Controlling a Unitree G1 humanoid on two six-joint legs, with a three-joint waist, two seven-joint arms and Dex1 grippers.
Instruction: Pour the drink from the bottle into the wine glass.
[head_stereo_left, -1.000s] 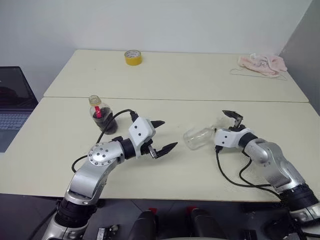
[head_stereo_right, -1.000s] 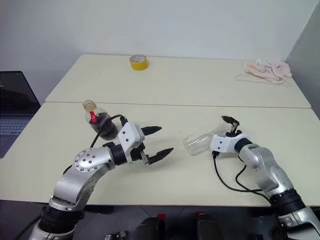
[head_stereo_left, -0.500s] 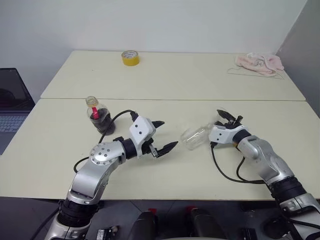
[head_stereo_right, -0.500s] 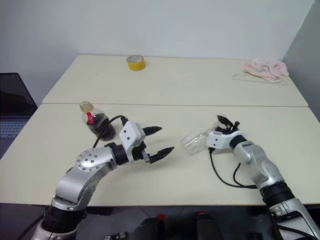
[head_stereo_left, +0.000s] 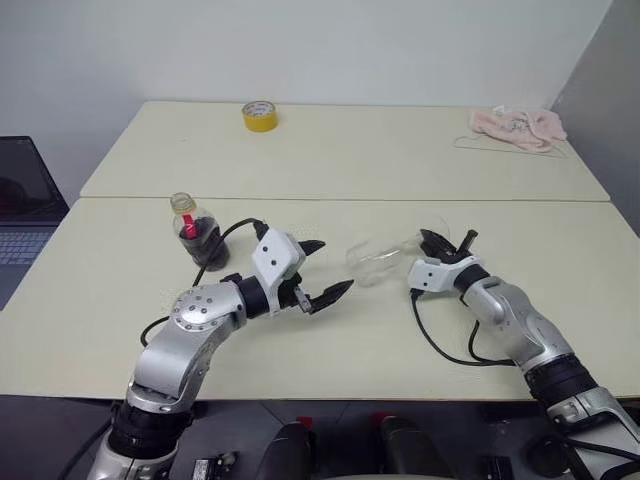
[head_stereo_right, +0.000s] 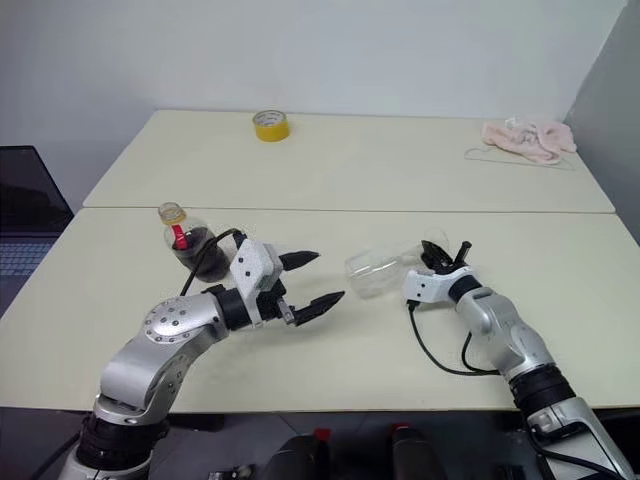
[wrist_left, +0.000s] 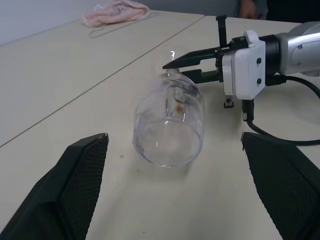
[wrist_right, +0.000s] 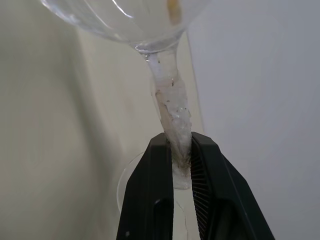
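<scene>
The wine glass (head_stereo_left: 372, 258) lies on its side on the near table, its mouth toward my left arm. My right gripper (head_stereo_left: 435, 243) is shut on its stem (wrist_right: 172, 120), with the round foot behind the fingers. My left gripper (head_stereo_left: 335, 265) is open and empty, just left of the glass's mouth (wrist_left: 170, 145) and pointing at it. The bottle (head_stereo_left: 195, 232) stands upright behind my left forearm with its cap off and the dark drink (head_stereo_left: 207, 245) at its bottom.
A yellow tape roll (head_stereo_left: 261, 116) and a pink cloth (head_stereo_left: 520, 127) on a wire hanger lie on the far table. A laptop (head_stereo_left: 25, 210) sits off the table's left edge. A seam (head_stereo_left: 400, 200) separates the two tables.
My right gripper was open around the glass's stem and has shut on it, edging left with the glass. The left gripper stays open in place.
</scene>
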